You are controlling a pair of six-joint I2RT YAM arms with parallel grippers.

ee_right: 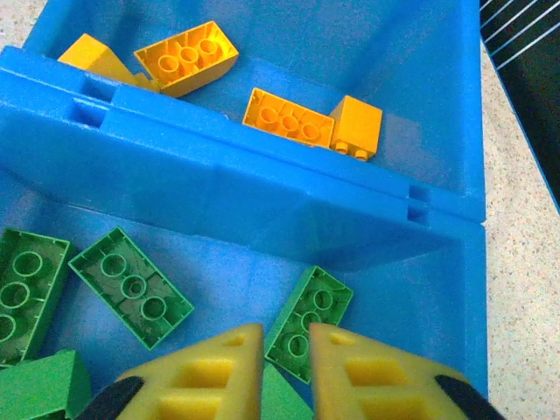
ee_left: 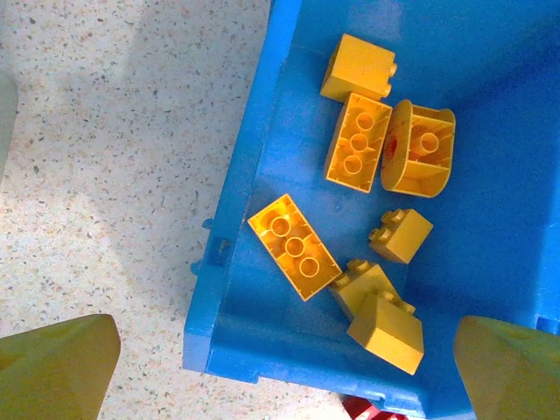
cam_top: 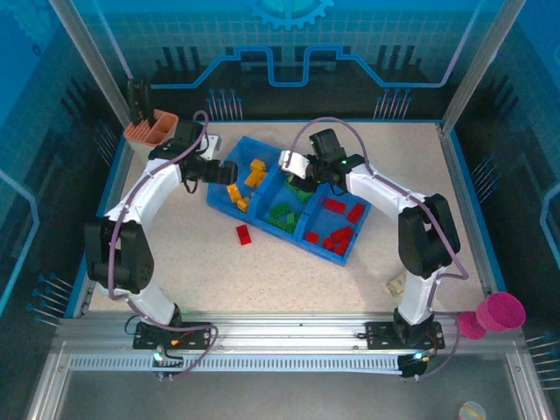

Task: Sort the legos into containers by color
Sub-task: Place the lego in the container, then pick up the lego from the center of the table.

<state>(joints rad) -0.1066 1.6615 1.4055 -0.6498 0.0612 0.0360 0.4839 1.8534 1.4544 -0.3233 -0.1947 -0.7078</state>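
The blue tray (cam_top: 297, 241) lies slanted across mid-table. Its left container holds yellow legos (cam_top: 249, 175), its middle one green legos (cam_top: 284, 213), its right one red legos (cam_top: 337, 232). One red lego (cam_top: 243, 234) lies loose on the table, just in front of the tray, and its corner peeks in below the tray wall (ee_left: 363, 409). My left gripper (cam_top: 229, 171) hangs open, straddling the near-left corner of the yellow container (ee_left: 284, 350), with nothing between its fingers. My right gripper (cam_top: 300, 181) is above the green container, shut, with an upside-down green lego (ee_right: 317, 306) lying under the narrow gap (ee_right: 286, 331).
A beige holder with an orange top (cam_top: 150, 129) stands at the back left corner. A pink cup (cam_top: 499, 311) sits off the table's right front corner. A small beige piece (cam_top: 395, 284) lies by the right arm's base.
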